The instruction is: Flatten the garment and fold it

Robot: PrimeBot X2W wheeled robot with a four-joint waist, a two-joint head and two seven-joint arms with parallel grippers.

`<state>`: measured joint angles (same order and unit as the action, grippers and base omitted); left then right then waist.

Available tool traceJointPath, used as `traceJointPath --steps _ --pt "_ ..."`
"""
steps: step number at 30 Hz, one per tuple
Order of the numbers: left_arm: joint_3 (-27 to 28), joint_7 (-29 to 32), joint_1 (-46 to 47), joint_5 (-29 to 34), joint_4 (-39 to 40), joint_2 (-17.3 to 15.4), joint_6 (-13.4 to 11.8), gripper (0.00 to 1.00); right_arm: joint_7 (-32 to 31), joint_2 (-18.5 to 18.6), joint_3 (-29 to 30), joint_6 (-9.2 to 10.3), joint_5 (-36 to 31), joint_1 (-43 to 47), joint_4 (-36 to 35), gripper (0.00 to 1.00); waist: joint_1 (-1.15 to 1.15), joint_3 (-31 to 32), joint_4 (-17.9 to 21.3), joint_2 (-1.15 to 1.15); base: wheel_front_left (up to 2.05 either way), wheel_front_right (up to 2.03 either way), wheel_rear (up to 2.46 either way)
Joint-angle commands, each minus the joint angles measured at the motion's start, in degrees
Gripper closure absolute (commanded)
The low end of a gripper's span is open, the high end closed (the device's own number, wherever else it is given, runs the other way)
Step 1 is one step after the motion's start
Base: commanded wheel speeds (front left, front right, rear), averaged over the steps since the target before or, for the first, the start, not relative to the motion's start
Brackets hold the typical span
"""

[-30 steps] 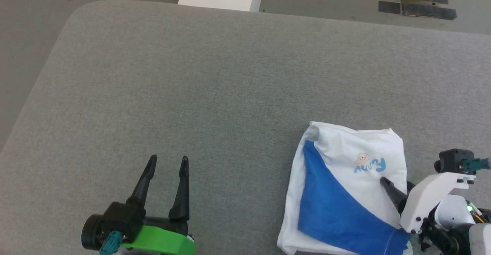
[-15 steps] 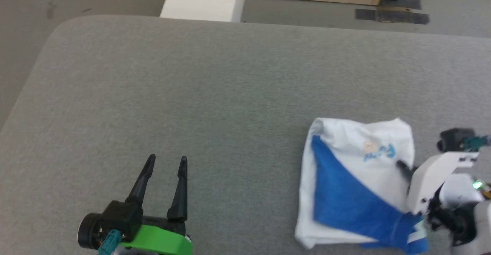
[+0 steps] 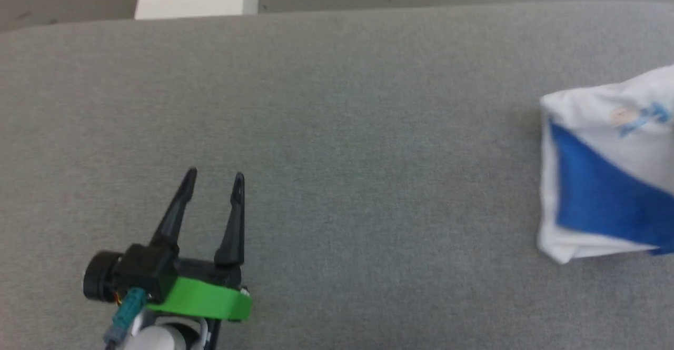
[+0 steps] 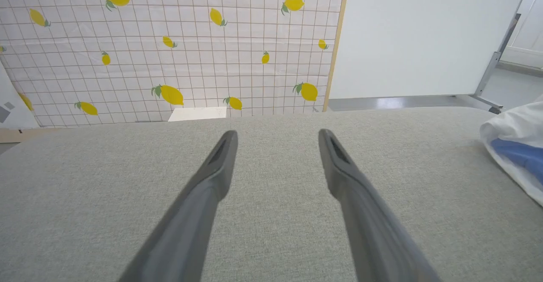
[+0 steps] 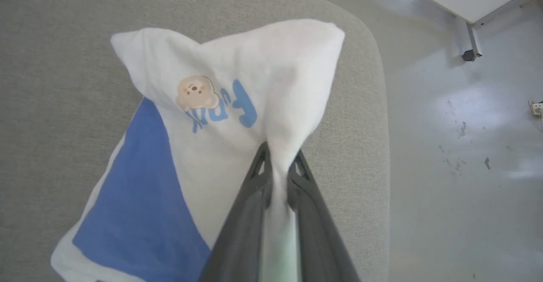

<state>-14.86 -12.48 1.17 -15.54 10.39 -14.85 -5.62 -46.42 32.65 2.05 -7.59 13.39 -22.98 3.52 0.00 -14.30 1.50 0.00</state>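
**Grasp secured on the bundled shirt.** The right hand (image 5: 281,150), whose fingers a second ago lay spread against the garment (image 5: 220,146) beside its blue printed word, is now closed on a pinch of the white body. In the right wrist view the cloth rises in a peak into the closed fingers, so the grasped part appears to be lifted off the table (image 5: 51,61). The rest of the garment lies at the table's right end, near its rounded far corner, with one blue sleeve running slantwise across the white. The head camera has swung since the earlier pictures, but what puts the garment (image 3: 595,202) at the right margin of that view is a move of the cloth itself. The left hand (image 3: 215,173) is open and holds nothing, as it was before. It hovers above bare table toward the near left, well apart from the garment.

*Significance.* The pick-up is made, but flattening has not begun: the shirt remains a bundle of several layers. The next move probably calls for carrying it toward the table's middle, where the left hand can take a second hold. A pinch on a single layer may let the bundle sag open unevenly.
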Motion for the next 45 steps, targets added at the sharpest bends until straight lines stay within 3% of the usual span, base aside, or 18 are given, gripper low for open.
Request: traceJointPath --steps 1,6,10,20,24,25,26,27,33,45 --pt "0.52 0.13 1.65 0.64 0.62 -0.66 -0.29 0.0 -0.2 1.26 0.03 0.1 -0.63 -1.62 -0.32 1.0 0.0 -6.2 2.28 0.0 0.0 0.0 0.0" --pt "1.95 -0.38 5.35 1.14 3.48 -1.11 -0.78 0.0 0.71 7.52 0.08 0.1 -1.8 -5.15 0.65 1.0 0.0 -12.22 3.02 0.0 0.0 0.0 0.0" --pt "3.07 -1.32 7.5 1.47 6.06 -1.02 -1.1 0.0 1.95 10.34 1.02 0.1 -3.27 -7.44 2.4 1.0 0.0 -16.34 3.25 0.0 0.0 0.0 0.0" --pt "4.62 -2.16 10.38 2.56 10.19 -2.11 -0.68 0.0 4.52 13.01 4.77 0.1 -8.55 -9.98 5.37 1.0 0.0 -22.78 3.75 0.0 0.0 0.0 0.0" --pt "5.0 -2.18 10.93 2.53 10.31 -2.18 -0.93 0.0 5.08 11.54 6.21 0.1 -9.93 -10.47 6.27 1.0 0.0 -24.14 4.16 0.0 0.0 0.0 0.0" --pt "5.11 -2.19 11.11 2.6 10.2 -2.19 -1.07 0.0 5.37 10.84 6.62 0.1 -10.4 -10.62 6.61 0.77 0.0 -24.31 4.24 0.0 0.0 0.0 0.0" --pt "5.17 -2.19 11.26 2.65 10.09 -2.2 -1.17 0.0 5.82 10.33 6.86 0.1 -10.85 -10.75 6.77 0.24 0.0 -24.39 4.32 0.0 0.0 0.0 0.0" --pt "5.3 -2.2 11.46 2.59 9.97 -2.08 -1.36 0.0 6.36 9.75 7.07 0.1 -11.44 -10.87 7.0 0.0 0.0 -24.4 4.41 0.0 0.0 0.0 0.0" --pt "5.79 -2.32 11.3 2.06 9.0 -1.44 -1.85 0.0 9.1 6.99 6.74 0.1 -13.27 -11.01 7.76 0.0 0.0 -21.22 4.94 0.0 0.0 0.0 0.0" --pt "5.51 -2.31 2.33 -0.44 2.46 0.57 -2.7 0.0 19.01 -6.58 5.72 0.1 -9.7 -1.36 -2.19 0.0 0.0 -4.39 4.4 0.0 0.0 0.0 0.0"
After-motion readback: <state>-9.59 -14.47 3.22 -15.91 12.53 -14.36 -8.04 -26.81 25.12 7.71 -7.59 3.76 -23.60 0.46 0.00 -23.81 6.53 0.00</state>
